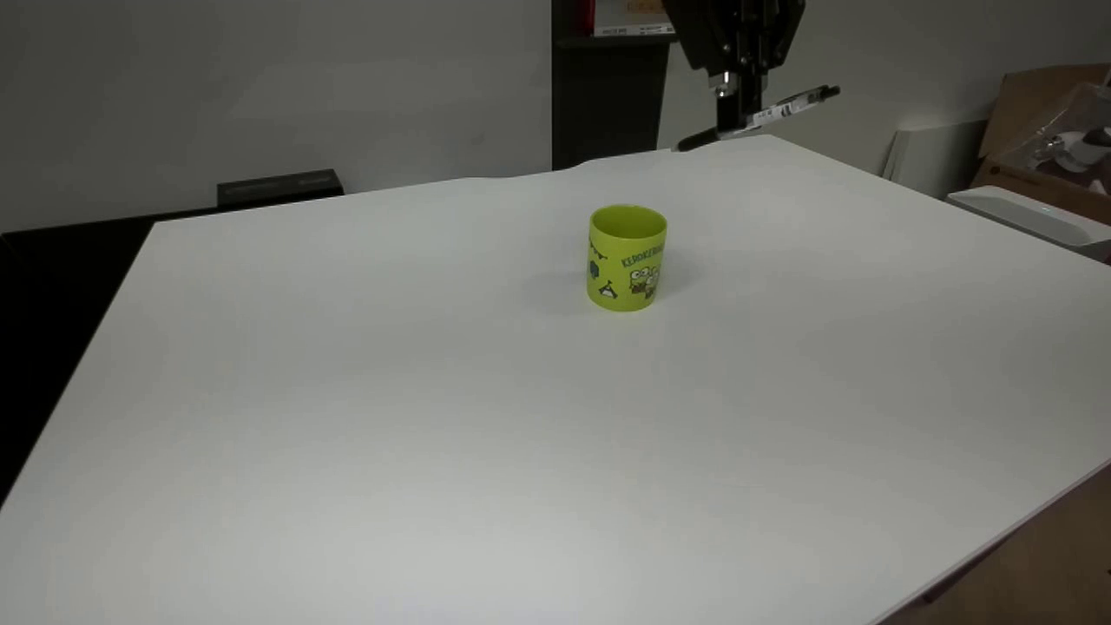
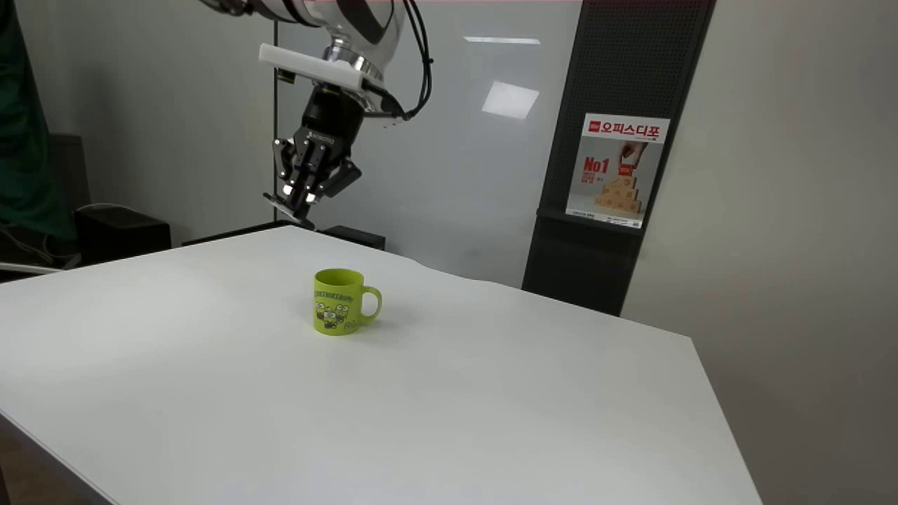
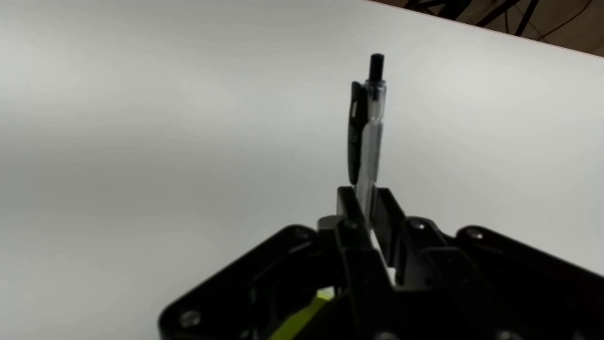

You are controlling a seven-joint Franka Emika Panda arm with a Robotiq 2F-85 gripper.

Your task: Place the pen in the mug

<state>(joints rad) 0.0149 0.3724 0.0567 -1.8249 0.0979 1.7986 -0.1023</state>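
Note:
The pen (image 1: pixel 794 106) has clear and silvery barrel parts and dark ends. My gripper (image 1: pixel 738 117) is shut on the pen near its middle and holds it in the air, tilted and closer to lying flat than upright. The wrist view shows the pen (image 3: pixel 371 141) between the fingertips (image 3: pixel 364 203). In an exterior view the pen (image 2: pixel 284 208) hangs at the fingers (image 2: pixel 300 202). The yellow-green mug (image 1: pixel 625 265) stands upright on the table, apart from the gripper and lower. Its handle shows where the mug (image 2: pixel 337 305) is seen again. In the wrist view the fingers mostly hide the mug (image 3: pixel 299 318).
The white table (image 1: pixel 347 417) has a wavy far edge. A low black box (image 1: pixel 279 187) stands beyond that edge. A cardboard box (image 1: pixel 1024 121) and a white tray-like piece (image 1: pixel 1024 213) are off the table's side. A dark panel with a poster (image 2: pixel 617 172) stands behind.

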